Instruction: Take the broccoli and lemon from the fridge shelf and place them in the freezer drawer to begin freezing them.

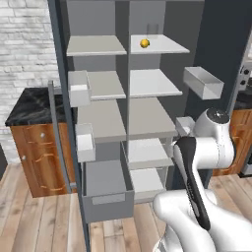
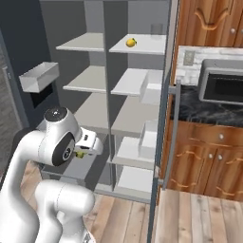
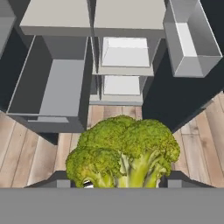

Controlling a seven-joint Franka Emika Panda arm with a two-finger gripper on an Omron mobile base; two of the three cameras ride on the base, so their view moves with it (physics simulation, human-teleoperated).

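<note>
Between the jaws the broccoli (image 3: pixel 124 151) is gripped, held above the floor near the open drawer (image 3: pixel 50 94); the lemon (image 1: pixel 144 43) is left on the top shelf (image 1: pixel 162 45).

White Franka arm with dark joints is folded, its elbow raised and its forearm angled downward and forward. Two-finger gripper (image 2: pixel 81 153) sits low at the wrist, pointing down. Dark fingertips (image 3: pixel 174 176) stand partly apart, one on either side of a lumpy green broccoli head (image 3: pixel 124 151), which is clamped between them.
</note>
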